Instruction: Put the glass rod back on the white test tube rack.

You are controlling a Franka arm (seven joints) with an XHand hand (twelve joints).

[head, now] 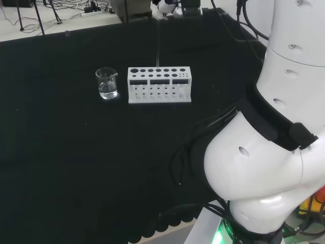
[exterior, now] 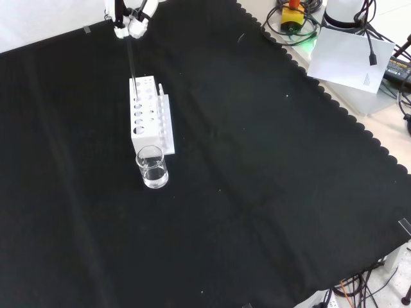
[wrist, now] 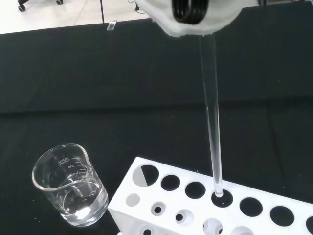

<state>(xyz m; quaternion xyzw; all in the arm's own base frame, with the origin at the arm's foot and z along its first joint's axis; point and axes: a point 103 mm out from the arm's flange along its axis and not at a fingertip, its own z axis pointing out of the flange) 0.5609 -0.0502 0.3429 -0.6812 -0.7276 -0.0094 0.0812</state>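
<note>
Above the white test tube rack (wrist: 205, 205), the hand (exterior: 128, 19) pinches the glass rod (wrist: 211, 122) upright, its tip entering a hole so it can stand.

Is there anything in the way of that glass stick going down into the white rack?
Nothing visible. The glass rod, held by the hand, already has its tip in a hole of the white rack. The beaker stands beside the rack.
</note>
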